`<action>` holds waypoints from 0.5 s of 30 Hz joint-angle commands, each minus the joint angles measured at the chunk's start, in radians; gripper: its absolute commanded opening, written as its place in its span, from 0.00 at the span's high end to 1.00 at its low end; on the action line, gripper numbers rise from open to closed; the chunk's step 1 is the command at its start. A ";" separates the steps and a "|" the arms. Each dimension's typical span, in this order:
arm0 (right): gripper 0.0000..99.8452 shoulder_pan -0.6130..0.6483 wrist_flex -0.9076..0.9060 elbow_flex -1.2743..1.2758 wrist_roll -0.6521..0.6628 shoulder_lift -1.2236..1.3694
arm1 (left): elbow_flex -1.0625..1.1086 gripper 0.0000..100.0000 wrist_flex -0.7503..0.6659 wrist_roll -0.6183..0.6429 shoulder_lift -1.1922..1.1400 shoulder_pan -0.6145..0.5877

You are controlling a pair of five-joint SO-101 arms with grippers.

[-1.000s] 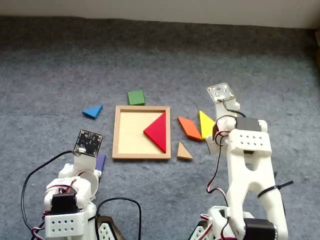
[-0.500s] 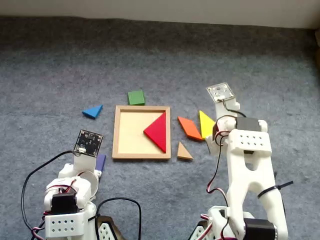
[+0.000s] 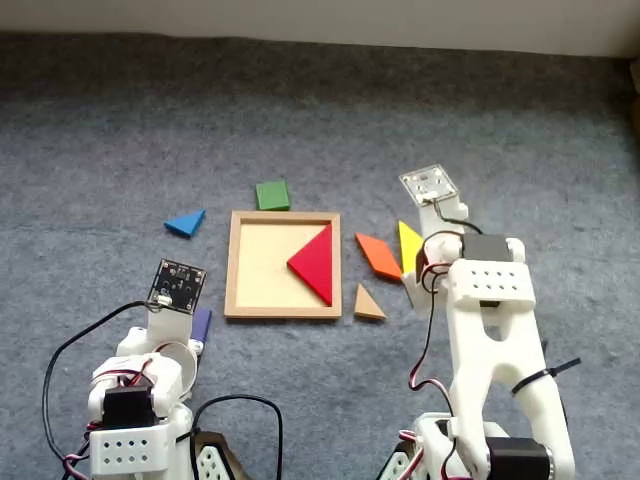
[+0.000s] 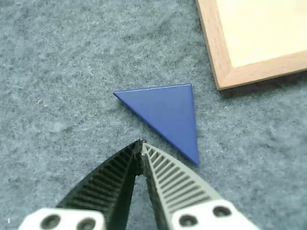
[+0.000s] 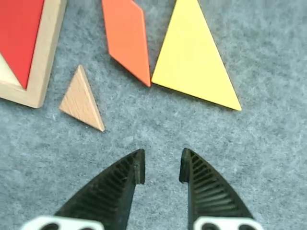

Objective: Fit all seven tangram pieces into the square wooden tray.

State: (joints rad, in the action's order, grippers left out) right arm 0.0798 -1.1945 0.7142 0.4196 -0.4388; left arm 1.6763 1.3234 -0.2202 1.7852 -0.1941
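Nearest, at the left: left gripper (image 4: 141, 143), jaws pressed together tip to tip, clamped on nothing, over the grey-covered desk (image 3: 110, 130). Just beyond its tips, not touching: dark blue triangle (image 4: 165, 112), flat on the grey, one long edge slanting toward the gripper. Past that triangle and apart from it: a corner of the square wooden tray (image 4: 209, 52), pale rim around a lighter floor.

At the right, likewise near: right gripper (image 5: 162, 166), jaws parted by a modest gap, holding nothing, bare grey between the fingertips (image 5: 138, 165). Ahead of it, short of contact: yellow triangle (image 5: 194, 60), large, flat, apex pointing away. Beside the yellow, corner to corner or very nearly: orange parallelogram (image 5: 127, 40). Nearer, toward the tray: small tan triangle (image 5: 81, 100), apart from both, just outside the tray's rim.

Seen from the high view, mid-desk: tray lying square, a single piece inside, the red triangle (image 3: 317, 262), large, long edge along the right-hand wall, point toward the middle. Remaining tray floor bare wood. Tan, orange and yellow pieces clustered right of the tray; dark blue piece off its near left corner.

Farther back: small light blue triangle (image 3: 186, 223), left of the tray's far corner, apart from it. Farthest: green square (image 3: 271, 194), just beyond the far rim, slightly tilted.
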 commanded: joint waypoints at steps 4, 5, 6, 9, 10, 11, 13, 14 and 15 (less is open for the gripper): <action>0.78 0.016 0.015 -0.007 0.011 -0.025 | 0.019 0.99 0.005 0.003 0.025 -0.004; 0.74 0.016 0.015 -0.007 0.011 -0.025 | 0.019 0.99 0.005 0.003 0.025 -0.004; 0.71 0.016 0.015 -0.007 0.011 -0.025 | 0.019 0.99 0.005 0.003 0.025 -0.004; 0.64 0.016 0.016 -0.010 0.011 -0.002 | 0.019 0.99 0.005 0.003 0.025 -0.004; 0.64 0.016 0.025 -0.015 0.011 0.015 | 0.019 0.99 0.005 0.003 0.025 -0.004; 0.64 0.019 0.042 -0.030 0.011 0.039 | 0.019 0.99 0.005 0.003 0.025 -0.004; 0.64 0.024 0.064 -0.064 0.011 0.104 | 0.019 0.99 0.005 0.003 0.025 -0.004; 0.64 0.025 0.064 -0.087 0.011 0.139 | 0.019 0.99 0.005 0.003 0.025 -0.004; 0.64 0.027 0.062 -0.114 0.011 0.173 | 0.019 0.99 0.005 0.003 0.025 -0.004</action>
State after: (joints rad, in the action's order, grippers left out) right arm 0.0905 -1.1515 0.6928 0.4196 -0.3284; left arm 1.6763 1.3234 -0.2202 1.7852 -0.1941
